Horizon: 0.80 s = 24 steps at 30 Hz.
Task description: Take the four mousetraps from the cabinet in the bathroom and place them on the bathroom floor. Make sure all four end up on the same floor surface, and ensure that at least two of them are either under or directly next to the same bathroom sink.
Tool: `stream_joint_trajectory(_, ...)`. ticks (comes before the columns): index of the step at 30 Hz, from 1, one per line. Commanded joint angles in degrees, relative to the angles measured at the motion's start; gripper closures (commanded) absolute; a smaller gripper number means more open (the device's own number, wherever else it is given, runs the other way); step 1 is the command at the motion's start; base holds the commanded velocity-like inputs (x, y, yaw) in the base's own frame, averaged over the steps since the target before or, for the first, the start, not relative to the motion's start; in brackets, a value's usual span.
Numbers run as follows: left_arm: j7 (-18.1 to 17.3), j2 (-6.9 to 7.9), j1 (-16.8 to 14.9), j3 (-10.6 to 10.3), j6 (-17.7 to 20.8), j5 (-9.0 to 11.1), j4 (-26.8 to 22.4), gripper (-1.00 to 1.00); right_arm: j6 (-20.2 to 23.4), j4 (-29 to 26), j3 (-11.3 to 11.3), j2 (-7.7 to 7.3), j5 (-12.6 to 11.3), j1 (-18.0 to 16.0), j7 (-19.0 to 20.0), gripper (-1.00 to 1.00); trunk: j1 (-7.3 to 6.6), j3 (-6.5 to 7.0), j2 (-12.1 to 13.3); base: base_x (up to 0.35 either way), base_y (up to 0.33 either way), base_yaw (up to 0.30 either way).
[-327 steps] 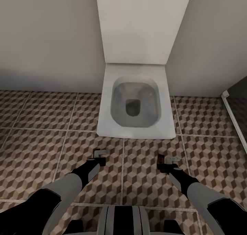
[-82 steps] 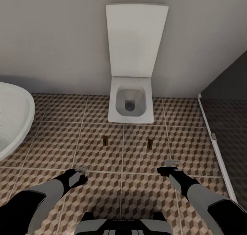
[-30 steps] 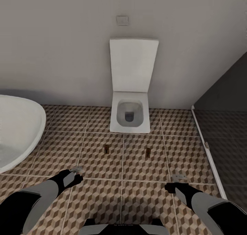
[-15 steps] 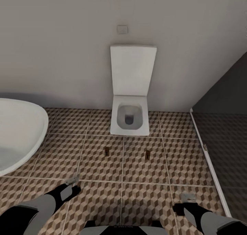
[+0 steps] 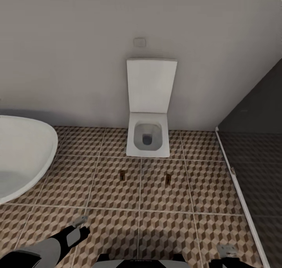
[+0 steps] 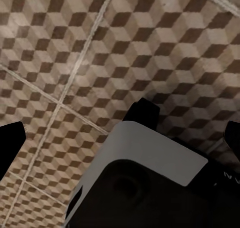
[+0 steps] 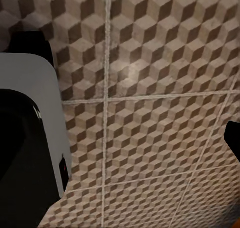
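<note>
Two mousetraps lie flat on the bathroom floor (image 5: 113,197) in front of a white toilet, one on the left (image 5: 122,175) and one on the right (image 5: 168,178), about a tile apart. My left gripper (image 5: 80,221) hovers low at the near left, well short of them. Its dark fingertips (image 6: 11,143) stand wide apart over bare tiles, so it is open and empty. My right gripper (image 5: 225,250) is at the near right; one fingertip (image 7: 234,137) shows far out to the side, open and empty. The cabinet and the sink are out of view.
A white toilet (image 5: 148,139) with its lid up stands against the far wall. A white oval bathtub (image 5: 21,158) bulges in from the left. A dark glass partition (image 5: 254,158) with a pale floor rail runs along the right. My base (image 5: 139,260) shows at the bottom.
The view has pulled back from the toilet, which looks smaller and farther. The two mousetraps once at my grippers now lie free on the tiles. Both arms have drawn back toward me.
</note>
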Motion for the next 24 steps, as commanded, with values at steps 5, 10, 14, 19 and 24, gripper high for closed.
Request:
stream_joint_trajectory(5,0.1,-0.07,1.4,-0.5,-0.7,0.4,0.6,-1.00,0.1,0.0,0.5,-0.05,-0.5,0.5,-0.1,-1.00,-1.09,1.33,2.0,0.000,0.000,0.000)
stream_joint_trajectory(10,-0.2,-0.25,3.1,-0.5,-0.8,0.5,0.9,-1.00,0.1,0.0,0.6,-0.24,-0.5,1.2,-0.1,-1.00,-2.19,2.69,4.0,0.000,0.000,0.000)
stream_joint_trajectory(14,-0.2,-0.54,4.3,-0.4,-0.8,0.5,0.9,-1.00,0.1,0.0,0.6,-0.50,-0.5,1.4,-0.1,-1.00,-3.07,3.77,5.6,0.000,0.000,0.000)
stream_joint_trajectory(19,-0.3,-0.59,5.3,-0.4,-0.9,0.5,0.9,-1.00,0.1,0.0,0.7,-0.57,-0.5,1.6,-0.1,-1.00,-4.17,5.13,7.6,0.000,0.000,0.000)
stream_joint_trajectory(24,-0.3,-0.66,5.7,-0.4,-0.9,0.5,1.0,-1.00,0.1,0.0,1.0,-0.48,-0.4,2.5,-0.1,-1.00,-5.27,6.48,9.6,0.000,0.000,0.000)
